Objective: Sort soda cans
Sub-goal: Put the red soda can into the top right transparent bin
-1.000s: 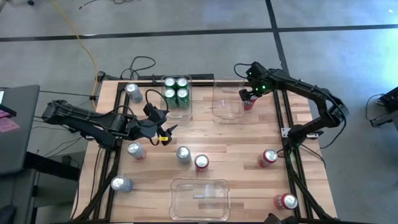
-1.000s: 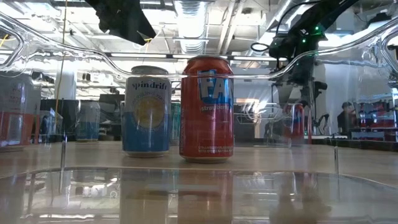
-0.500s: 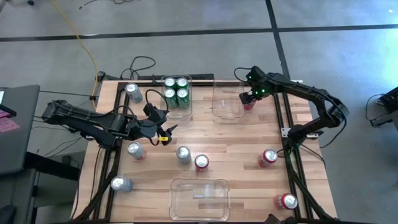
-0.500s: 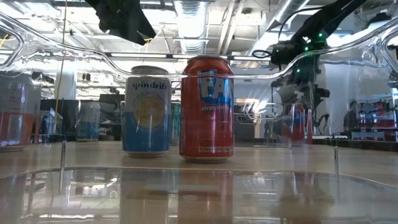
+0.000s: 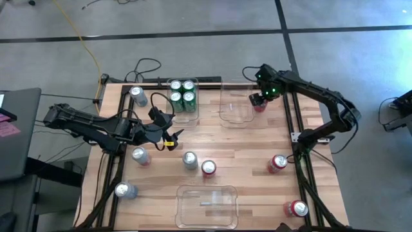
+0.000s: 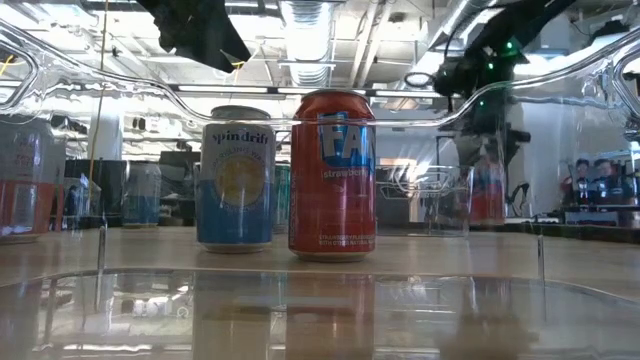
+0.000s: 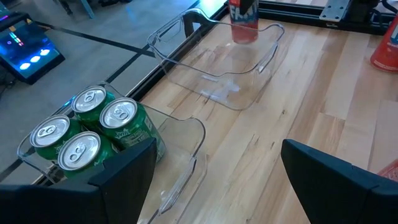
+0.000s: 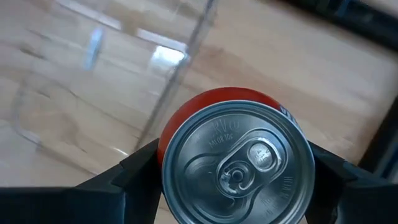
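My right gripper [image 5: 259,102] hangs at the far right of the table, pointing down over a red soda can [image 8: 236,165] just beside the right wall of a clear bin [image 5: 235,103]. Its fingers stand on either side of the can. My left gripper [image 5: 170,138] waits open at mid-left above the table, holding nothing. Several green cans [image 5: 182,93] stand upright in the far left bin. Silver cans [image 5: 189,160] and red cans [image 5: 278,162] stand loose on the wood. My right gripper pinches the red can between its two fingers [image 8: 134,171], on the upper side wall [image 8: 171,146] just under the silver top. It comes from above, pointing steeply down. The can stays upright. I cannot tell whether its base is on the table.
A third clear bin [image 5: 206,206] lies at the near edge. Silver cans stand at the left [image 5: 137,95], [image 5: 140,155], [image 5: 124,190]. Red cans stand at mid-table [image 5: 208,167] and near right [image 5: 296,208]. Black frame rails run along both sides.
My right gripper has dipped over the red can and come back up a little. In the low view the can now shows slightly higher and farther right than before. My left arm has kept still.
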Controlling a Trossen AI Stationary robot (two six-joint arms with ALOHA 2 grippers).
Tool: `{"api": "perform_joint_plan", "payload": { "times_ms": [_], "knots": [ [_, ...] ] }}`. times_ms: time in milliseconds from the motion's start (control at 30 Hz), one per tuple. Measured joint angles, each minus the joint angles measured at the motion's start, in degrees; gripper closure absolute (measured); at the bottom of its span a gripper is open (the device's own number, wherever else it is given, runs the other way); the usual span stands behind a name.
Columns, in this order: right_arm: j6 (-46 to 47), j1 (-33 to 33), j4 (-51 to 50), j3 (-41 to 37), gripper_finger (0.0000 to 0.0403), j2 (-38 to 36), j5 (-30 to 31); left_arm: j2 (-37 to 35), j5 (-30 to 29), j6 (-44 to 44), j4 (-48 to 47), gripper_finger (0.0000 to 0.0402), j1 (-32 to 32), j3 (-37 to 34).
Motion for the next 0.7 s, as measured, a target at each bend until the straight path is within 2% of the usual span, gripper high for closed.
{"api": "perform_joint_plan", "payload": {
  "times_ms": [200, 300, 467, 700],
  "knots": [
    [-0.4, 2.2, -7.9, 9.2, 0.0110, 0.0, 7.6, 0.0, 0.0, 0.0, 0.0, 0.0063, 0.0, 0.0],
    [-0.4, 3.8, -8.5, 13.9, 0.0110, -0.1, 11.0, 0.0, 0.0, -0.1, 0.0, 0.0063, 0.0, 0.0],
    [-1.2, 6.0, -5.8, 18.4, 0.0110, -0.1, 11.4, 0.0, 0.0, -0.4, -0.3, 0.0063, 0.0, 0.0],
    [-4.2, 7.6, 3.5, 18.4, 0.0108, 3.4, 8.7, 0.0, 0.0, -1.1, -0.2, 0.0063, 0.0, 0.0]
  ]
}}
